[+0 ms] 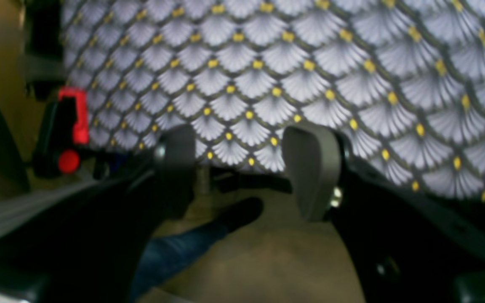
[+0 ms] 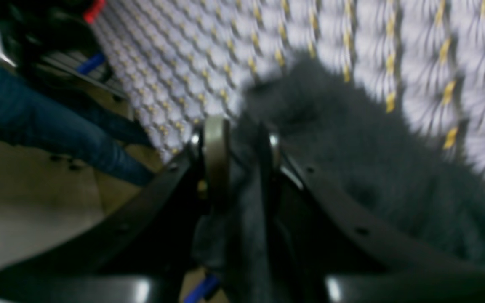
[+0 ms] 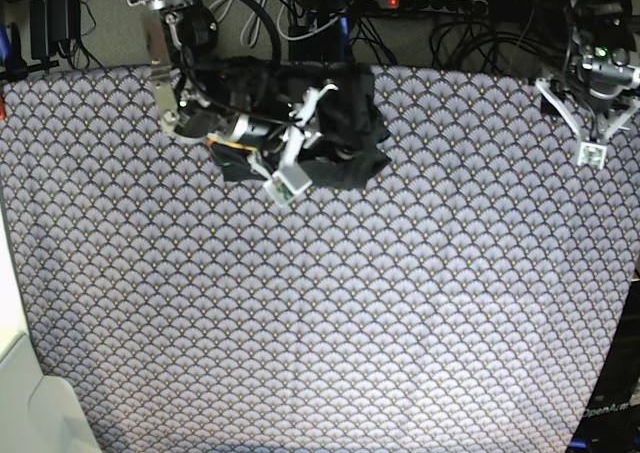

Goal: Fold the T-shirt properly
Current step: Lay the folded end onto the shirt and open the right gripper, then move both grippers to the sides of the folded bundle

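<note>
Most of the near ground in the base view is bare scallop-patterned cloth, grey with small yellow dots, covering the whole table from the near edge to the far one. A pale, off-white object shows at the near left corner, beside the cloth.

Farther back, toward the far left of the table, the T-shirt lies bunched in a dark, crumpled heap on the patterned cloth. A sliver of its coloured print shows at the heap's left edge. The right gripper is above that heap. Its wrist view shows the two fingers drawn close together with nothing held between them, only the dark fabric beyond, and more of the shirt spreads to the right over the patterned cloth. The picture is blurred, so no finer detail of the gripper can be made out.

At the far right, the left gripper hangs above the table's far right corner, well apart from the shirt. Its own camera shows the fingers standing apart with nothing between them, only patterned cloth and floor beyond.

Beyond the far edge run dark cables and a power strip.
</note>
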You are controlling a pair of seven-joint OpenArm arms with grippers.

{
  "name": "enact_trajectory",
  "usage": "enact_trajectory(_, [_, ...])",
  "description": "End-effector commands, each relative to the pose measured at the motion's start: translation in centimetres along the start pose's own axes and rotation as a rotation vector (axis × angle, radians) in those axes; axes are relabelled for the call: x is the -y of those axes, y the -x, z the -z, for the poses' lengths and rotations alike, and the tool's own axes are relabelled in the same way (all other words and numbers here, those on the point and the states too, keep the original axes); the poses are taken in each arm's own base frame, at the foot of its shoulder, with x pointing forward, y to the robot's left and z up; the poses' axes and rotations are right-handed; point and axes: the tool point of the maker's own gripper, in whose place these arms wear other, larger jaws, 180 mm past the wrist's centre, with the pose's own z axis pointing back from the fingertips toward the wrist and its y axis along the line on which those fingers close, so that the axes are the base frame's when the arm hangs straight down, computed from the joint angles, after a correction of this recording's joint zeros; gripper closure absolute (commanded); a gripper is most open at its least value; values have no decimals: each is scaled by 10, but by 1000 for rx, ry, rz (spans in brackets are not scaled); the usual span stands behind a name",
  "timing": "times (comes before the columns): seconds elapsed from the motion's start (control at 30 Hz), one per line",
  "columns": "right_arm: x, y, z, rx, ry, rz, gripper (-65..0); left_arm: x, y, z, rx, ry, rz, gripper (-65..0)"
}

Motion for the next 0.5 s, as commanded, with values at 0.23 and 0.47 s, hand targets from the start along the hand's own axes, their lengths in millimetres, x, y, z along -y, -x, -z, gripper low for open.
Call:
enact_trajectory(0.23, [-17,-27,-27,83,-6,-108,-115,1,-18,-5,66,46,54,-361])
enact_trajectory(0.47, [26,-15,-61,36,117,-122,-116,32,-62,-5,167,198,68,-363])
